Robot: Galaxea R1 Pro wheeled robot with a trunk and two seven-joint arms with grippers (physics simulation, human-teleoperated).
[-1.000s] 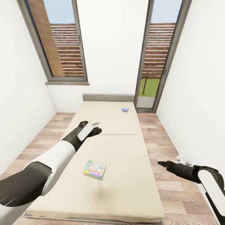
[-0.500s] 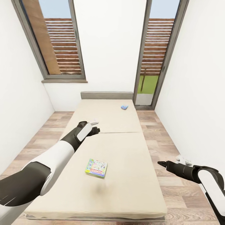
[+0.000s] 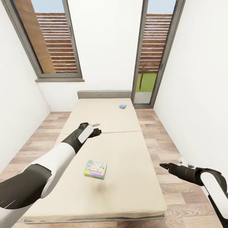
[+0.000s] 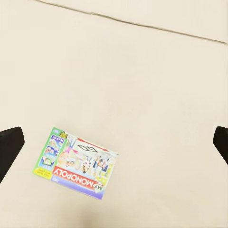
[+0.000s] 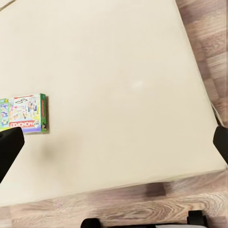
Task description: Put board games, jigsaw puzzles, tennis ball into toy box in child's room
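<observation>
Bed (image 3: 126, 177) lies ahead between two windows. One board game, a Monopoly box (image 3: 95, 169), lies flat on the near half of the mattress; a second, small blue board game (image 3: 123, 106) lies near the headboard. Left claw (image 3: 97, 127) hangs above the mattress, fingers spread wide, empty. Right claw (image 3: 164, 165) hangs over the near right part of the mattress, fingers likewise apart, empty.

Bare mattress (image 3: 126, 164) open all round the Monopoly box (image 3: 95, 169), walls hem both floor strips
</observation>
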